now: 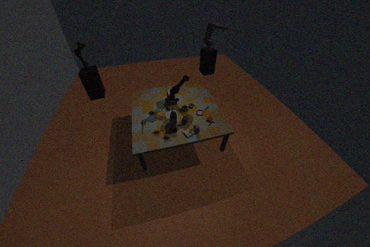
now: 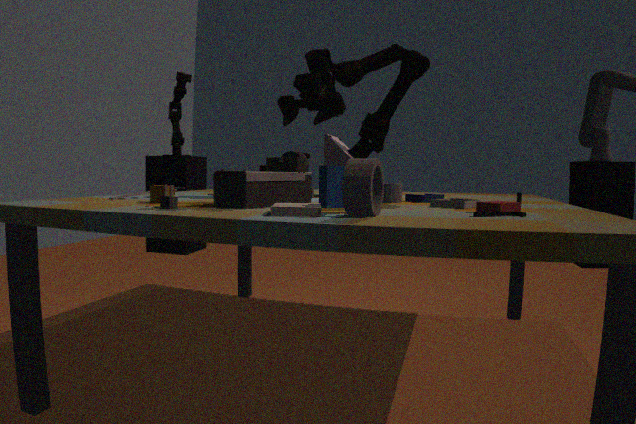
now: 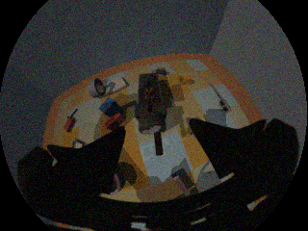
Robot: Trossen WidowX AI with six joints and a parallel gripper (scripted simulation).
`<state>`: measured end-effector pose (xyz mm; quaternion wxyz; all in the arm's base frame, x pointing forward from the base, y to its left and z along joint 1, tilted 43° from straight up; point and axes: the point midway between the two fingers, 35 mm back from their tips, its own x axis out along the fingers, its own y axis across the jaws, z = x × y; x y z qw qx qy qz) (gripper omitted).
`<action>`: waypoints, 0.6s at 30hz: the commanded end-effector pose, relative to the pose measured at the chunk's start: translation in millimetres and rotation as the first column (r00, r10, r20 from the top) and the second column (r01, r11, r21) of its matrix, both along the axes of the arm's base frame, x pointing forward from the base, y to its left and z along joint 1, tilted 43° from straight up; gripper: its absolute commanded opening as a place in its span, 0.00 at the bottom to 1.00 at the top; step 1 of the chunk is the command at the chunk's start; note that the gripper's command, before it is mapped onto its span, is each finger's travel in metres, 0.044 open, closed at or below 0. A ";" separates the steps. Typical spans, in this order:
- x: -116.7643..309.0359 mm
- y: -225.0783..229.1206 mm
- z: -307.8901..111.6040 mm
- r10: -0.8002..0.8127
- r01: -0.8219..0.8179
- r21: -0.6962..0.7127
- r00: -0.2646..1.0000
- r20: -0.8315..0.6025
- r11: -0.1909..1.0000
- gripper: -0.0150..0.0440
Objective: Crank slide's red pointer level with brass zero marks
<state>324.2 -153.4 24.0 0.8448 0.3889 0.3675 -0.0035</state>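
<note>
The machine (image 1: 171, 124) (image 2: 279, 191) (image 3: 148, 108) is a long dark grey box on the table. A small reddish mark (image 3: 149, 90) shows on its top; the image is too dark to tell its level against the brass marks. A short dark bar (image 3: 158, 143) shows by the machine's near end in the wrist view; I cannot tell if it is the crank handle. My gripper (image 2: 300, 120) (image 3: 157, 125) is wide open and empty. It hangs above the table, higher than the machine, with its fingertips either side of the machine's near end in the wrist view.
A blue block (image 2: 331, 186) (image 3: 110, 106) and a grey ring (image 2: 361, 188) (image 3: 97, 88) stand beside the machine. A red block (image 3: 115, 120) and a red-and-black object (image 2: 498, 207) (image 3: 68, 124) lie on the same side. Two other arms stand on black pedestals (image 1: 92, 83) (image 1: 207, 61) beyond the table.
</note>
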 end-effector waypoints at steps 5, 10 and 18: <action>-0.4 22.3 -24.8 -0.003 0.003 0.005 1.000 -0.010 1.000 1.00; -0.3 30.7 -33.0 -0.003 0.003 0.006 1.000 -0.009 1.000 1.00; 1.5 37.1 -41.4 -0.003 0.003 0.006 1.000 -0.010 1.000 1.00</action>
